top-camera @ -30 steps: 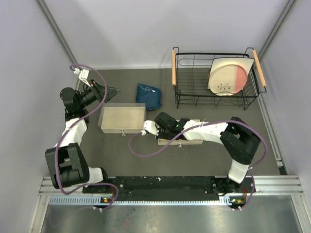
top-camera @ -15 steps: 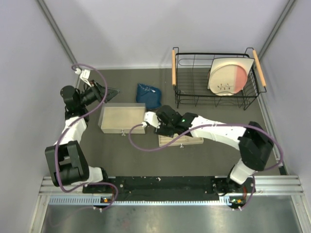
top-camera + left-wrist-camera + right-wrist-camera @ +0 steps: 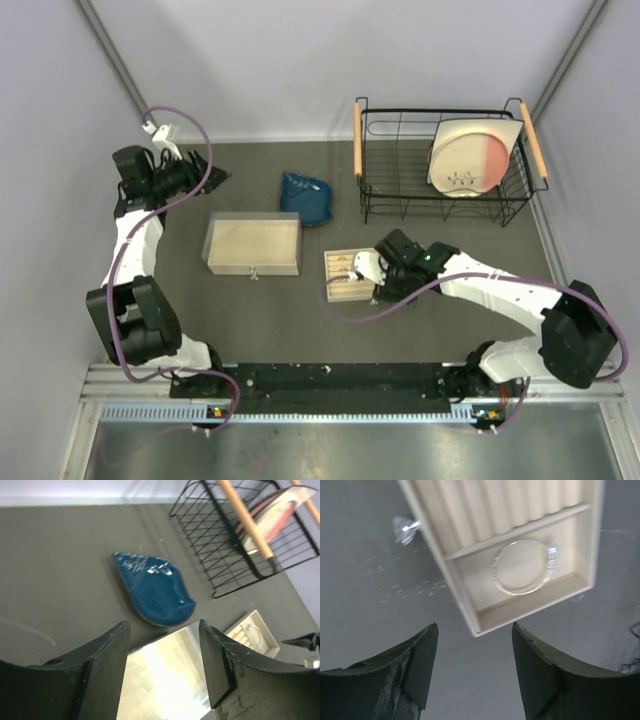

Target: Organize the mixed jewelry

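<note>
The silver hoop (image 3: 522, 567) lay flat on the floor of the end compartment of the slotted tray (image 3: 461, 587), touching nothing we could see but the wood beneath it. The left wrist view showed it as a thin loop in that same corner pocket. In the ridged slots beside it sat what we took for the gold rings (image 3: 240, 636), small orange specks (too small for us to count). Just off that end hung the right gripper (image 3: 473, 630), its jaws apart and holding nothing, with the tray's corner showing between its fingers. That closeness worried us. The tray looked light and sat loose on the table (image 3: 300, 320), so a finger catching the rim or the little metal clasp (image 3: 405, 529) on its side could skid or tip it. The hoop and rings would then spill onto the dark surface, where such thin pieces would be hard to pinch. Further out, the left gripper (image 3: 165, 630), likewise spread and empty, hovered above the closed wooden box (image 3: 252, 244), with the blue pouch (image 3: 155, 587) beyond it. We judged that a low sweep from there could shove the box toward the tray, or snag the soft pouch and drag it along.
</note>
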Controlling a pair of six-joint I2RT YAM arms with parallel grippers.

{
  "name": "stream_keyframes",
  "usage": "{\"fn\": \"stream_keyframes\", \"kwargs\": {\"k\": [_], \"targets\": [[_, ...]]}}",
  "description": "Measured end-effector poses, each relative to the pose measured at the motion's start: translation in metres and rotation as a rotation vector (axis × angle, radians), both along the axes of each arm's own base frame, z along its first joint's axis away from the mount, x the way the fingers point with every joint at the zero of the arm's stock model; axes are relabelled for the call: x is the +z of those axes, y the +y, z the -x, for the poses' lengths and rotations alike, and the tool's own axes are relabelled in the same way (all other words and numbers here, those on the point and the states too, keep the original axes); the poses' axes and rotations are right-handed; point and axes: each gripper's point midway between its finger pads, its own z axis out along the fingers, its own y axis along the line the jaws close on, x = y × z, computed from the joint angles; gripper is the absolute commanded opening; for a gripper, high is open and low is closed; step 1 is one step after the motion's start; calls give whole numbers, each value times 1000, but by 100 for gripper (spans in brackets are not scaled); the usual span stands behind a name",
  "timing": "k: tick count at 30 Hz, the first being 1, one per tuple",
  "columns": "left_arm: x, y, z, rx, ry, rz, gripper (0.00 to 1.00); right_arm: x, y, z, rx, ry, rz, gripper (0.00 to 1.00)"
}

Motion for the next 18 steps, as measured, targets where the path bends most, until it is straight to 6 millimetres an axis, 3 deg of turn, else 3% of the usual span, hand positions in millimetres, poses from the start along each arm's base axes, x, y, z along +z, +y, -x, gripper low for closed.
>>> {"fn": "stream_keyframes", "kwargs": {"k": [3, 7, 18], "targets": [[-20, 17, -5, 62, 64, -18, 63, -17, -11, 16, 34, 60, 43, 62], [-41, 30, -7, 107, 136, -23, 63, -28, -13, 21, 65, 81, 57, 62], [-50, 46, -5, 146, 163, -42, 63, -48, 2, 10, 111, 90, 57, 60]]}}
